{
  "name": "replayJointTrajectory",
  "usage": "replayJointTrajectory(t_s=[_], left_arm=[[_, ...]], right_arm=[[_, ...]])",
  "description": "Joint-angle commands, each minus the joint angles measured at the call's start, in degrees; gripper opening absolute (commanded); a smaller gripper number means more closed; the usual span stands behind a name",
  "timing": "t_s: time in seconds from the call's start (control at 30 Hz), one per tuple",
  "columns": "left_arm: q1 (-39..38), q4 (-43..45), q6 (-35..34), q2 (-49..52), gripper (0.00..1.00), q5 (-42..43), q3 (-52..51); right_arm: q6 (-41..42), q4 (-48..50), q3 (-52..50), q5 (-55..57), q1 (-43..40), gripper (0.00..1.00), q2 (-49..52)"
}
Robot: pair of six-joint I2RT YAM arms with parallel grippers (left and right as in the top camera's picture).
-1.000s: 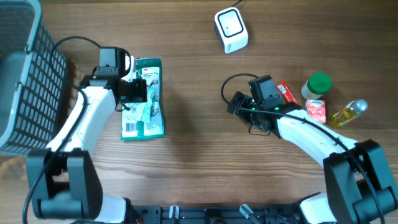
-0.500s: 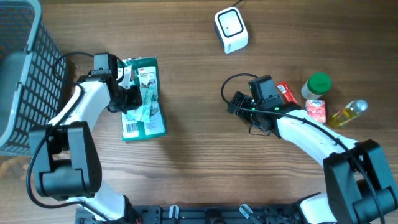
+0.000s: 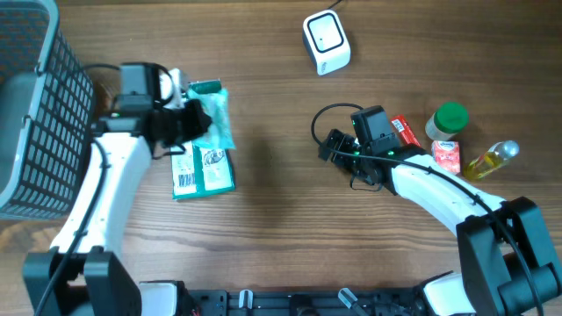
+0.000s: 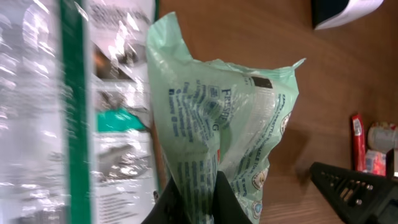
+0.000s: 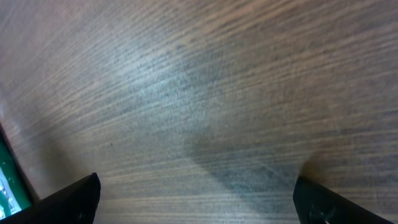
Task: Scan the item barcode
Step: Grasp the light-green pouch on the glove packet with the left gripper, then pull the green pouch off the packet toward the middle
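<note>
Overhead, left tool (image 3: 197, 124) clenched on green pouch (image 3: 219, 120), right tool (image 3: 328, 146) released, basket (image 3: 53, 132) at left

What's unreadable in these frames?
- Pouch barcode: left wrist, print too small, creased; overhead, left gripper hides part.
- Package label: left wrist, glare and blur.
- Scanner: left wrist, cut by top edge.
- Right wrist: mostly table; items outside frame.
</note>
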Motion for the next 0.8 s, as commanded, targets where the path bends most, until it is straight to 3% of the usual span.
replayJointTrajectory(t_s=[0.0,0.17,0.23,0.33,0.4,0.47,0.53,0.57,0.67,0.77], left_arm=[[-6.2,4.9,-9.5,2.6,0.04,1.8,-6.1],[-14.9,17.9,-17.4,5.7,0.05,1.4,-12.6],[-18.1,22.9,-20.3,7.0,0.10,1.3,-14.0],[-21.8,27.8,-20.7,8.0,0.29,1.3,-14.4],[-22.3,28.9,-20.7,7.8,0.49,-2.6,-14.4],[-21.1,29.6,-20.4,7.4,0.54,-4.8,-14.3],[-18.8,30.9,-19.0,6.2,0.52,-5.1,-14.0],[-17.7,31.3,-19.0,5.4,0.44,-4.9,-13.6],[-14.9,32.1,-18.8,3.3,0.25,-1.9,-11.9],[-13.6,34.4,-10.8,4.0,0.21,4.7,-11.7]], right_arm=[[0.2,-1.6,1.0,-2.0,0.2,1.00,0.5],[0.3,-2.4,1.0,-2.1,0.2,1.00,0.5],[0.3,-2.4,1.0,-2.3,0.2,1.00,0.5],[0.3,-2.7,1.0,-2.3,0.2,1.00,0.5],[0.3,-3.8,1.0,-2.3,0.2,1.00,0.5],[0.3,-4.6,1.0,-2.3,0.2,1.00,0.5],[0.3,-4.5,1.0,-2.8,0.2,1.00,0.5],[0.3,-4.2,1.0,-4.2,0.2,1.00,0.5],[0.2,-2.1,1.0,-9.1,0.2,0.63,0.5],[0.2,-2.0,1.0,-13.4,0.2,0.26,0.5]])
